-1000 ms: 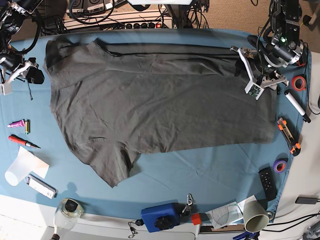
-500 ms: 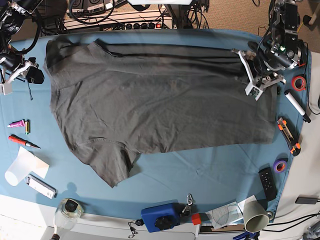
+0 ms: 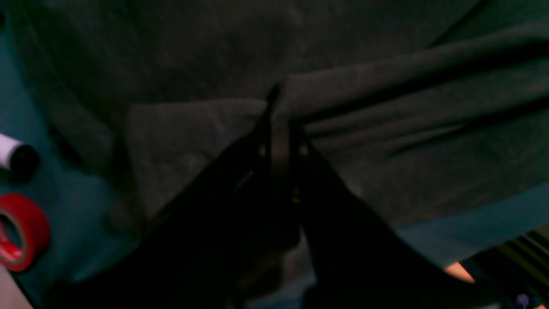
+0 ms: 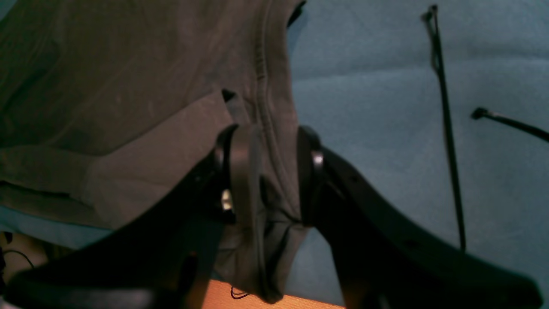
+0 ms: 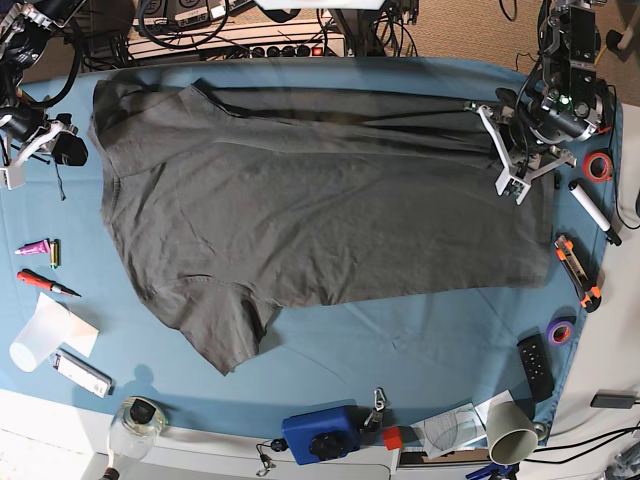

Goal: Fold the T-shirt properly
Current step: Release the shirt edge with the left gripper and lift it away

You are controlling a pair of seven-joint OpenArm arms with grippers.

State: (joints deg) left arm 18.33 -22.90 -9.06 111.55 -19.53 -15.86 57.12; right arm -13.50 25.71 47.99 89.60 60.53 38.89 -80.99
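The dark grey T-shirt (image 5: 320, 200) lies spread across the blue tablecloth (image 5: 420, 340), with one sleeve (image 5: 225, 335) pointing toward the front edge. My left gripper (image 5: 505, 160) sits at the shirt's far right end and is shut on a fold of the fabric (image 3: 343, 103); in the left wrist view the fingertips (image 3: 274, 116) meet with cloth pinched between them. At the far left, my right gripper (image 5: 60, 148) is part open and empty near a bunched, seamed edge of the T-shirt (image 4: 274, 107).
A red tape roll (image 5: 598, 165), a marker (image 5: 595, 210), an orange cutter (image 5: 578, 270), purple tape (image 5: 560, 332) and a remote (image 5: 535, 365) line the right edge. A blue device (image 5: 320, 432) and a paper cup (image 5: 512, 432) sit in front. A screwdriver (image 5: 45, 283) lies at left.
My left gripper has gone from wide open to shut on the shirt's right end. The fabric there has drawn up slightly. The right arm has not moved.
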